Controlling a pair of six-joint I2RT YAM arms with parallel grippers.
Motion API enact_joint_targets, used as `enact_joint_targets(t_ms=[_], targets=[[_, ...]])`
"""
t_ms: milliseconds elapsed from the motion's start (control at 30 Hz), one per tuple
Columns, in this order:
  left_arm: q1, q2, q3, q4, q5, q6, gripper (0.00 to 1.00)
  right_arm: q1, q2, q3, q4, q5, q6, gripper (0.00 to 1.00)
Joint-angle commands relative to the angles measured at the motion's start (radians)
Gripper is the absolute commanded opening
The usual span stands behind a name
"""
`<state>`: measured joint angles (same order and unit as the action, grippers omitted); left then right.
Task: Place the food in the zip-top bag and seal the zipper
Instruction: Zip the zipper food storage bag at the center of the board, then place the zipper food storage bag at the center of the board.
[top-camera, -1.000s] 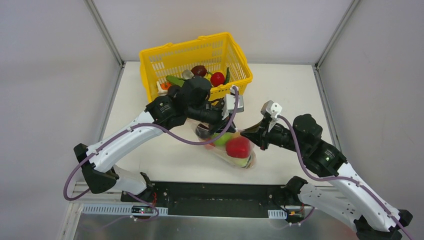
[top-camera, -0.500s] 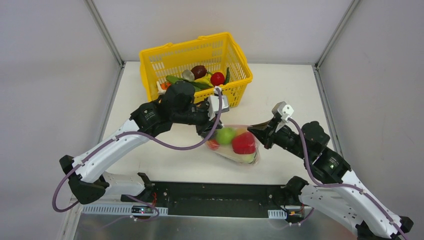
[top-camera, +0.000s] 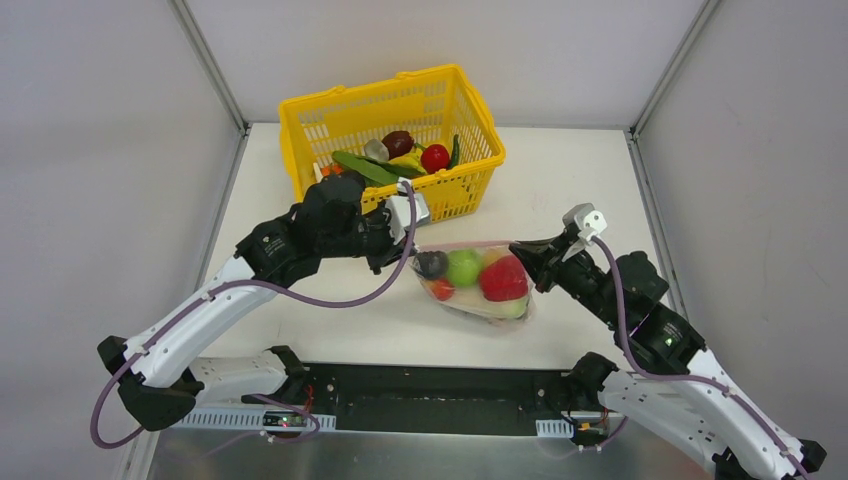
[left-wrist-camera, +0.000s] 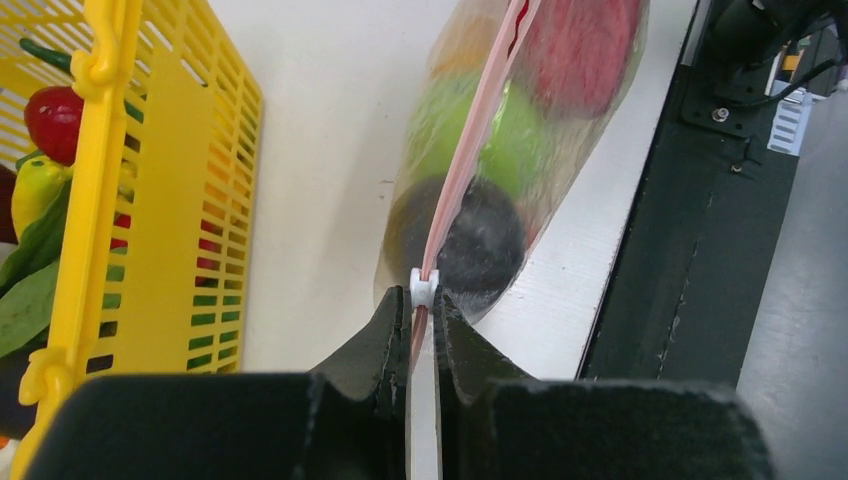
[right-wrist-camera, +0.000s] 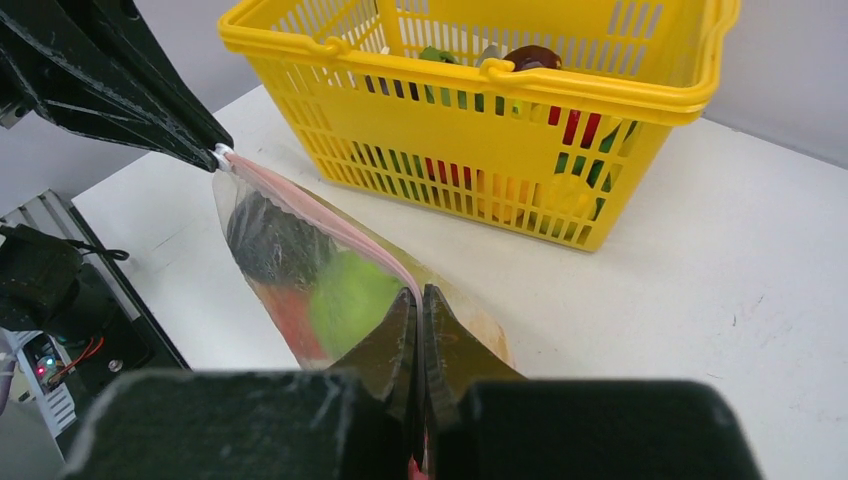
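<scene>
- Centre frame: the zip-top bag (top-camera: 470, 295) hangs above the counter (top-camera: 580, 190), food (top-camera: 503, 278) inside, just below the yellow basket (top-camera: 460, 185).
- Its zipper (top-camera: 465, 245) runs left-right, with the left end effector (top-camera: 408, 246) pinching the left end and the right end effector (top-camera: 527, 258) pinching the opposite end.

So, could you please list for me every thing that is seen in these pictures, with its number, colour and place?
zip-top bag: one, clear, stretched between the two grippers, in front of the basket
zipper: one, pinkish-red, along the bag's top edge
slider: one, white, on the zipper at the left gripper's end
food in bag: at least four; dark piece, green apple, big red piece, small red-orange piece
food in basket: several; red tomato, plus dark, green and yellow pieces
basket: one, yellow, far side of table
table: one, white
left gripper: black, shut on the zipper
right gripper: black, shut on the zipper's other end
</scene>
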<state>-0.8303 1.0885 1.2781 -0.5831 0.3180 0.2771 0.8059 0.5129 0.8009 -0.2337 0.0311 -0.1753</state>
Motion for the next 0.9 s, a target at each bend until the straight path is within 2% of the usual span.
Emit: enact_joint_targets(t_ms=[0,367,400,500,600,633,667,867], targets=[[0.029,-0.043,-0.03,-0.073,-0.115,0.006,0.0,-0.005,-0.039,0.014,0.114,0.113,0.005,0.0],[0.033,-0.028,-0.038,-0.068,-0.241,-0.014,0.02,-0.005,-0.048,0.012,0.114,0.124,0.01,0.0],[0.033,-0.028,-0.039,-0.053,-0.242,-0.023,0.09,-0.005,-0.045,0.014,0.114,0.127,0.01,0.0],[0.033,-0.032,-0.048,0.006,-0.217,-0.057,0.46,-0.006,-0.034,0.018,0.118,0.149,0.004,0.0],[0.034,-0.058,-0.078,0.113,-0.202,-0.1,0.69,-0.006,0.005,0.042,0.115,0.222,-0.033,0.0],[0.033,-0.069,-0.088,0.147,-0.203,-0.112,0.94,-0.007,0.025,0.059,0.11,0.253,-0.054,0.0],[0.033,-0.081,-0.1,0.178,-0.205,-0.125,0.98,-0.008,0.046,0.081,0.102,0.284,-0.074,0.0],[0.033,-0.139,-0.155,0.3,-0.222,-0.175,0.99,-0.033,0.228,0.252,0.05,0.489,-0.252,0.0]])
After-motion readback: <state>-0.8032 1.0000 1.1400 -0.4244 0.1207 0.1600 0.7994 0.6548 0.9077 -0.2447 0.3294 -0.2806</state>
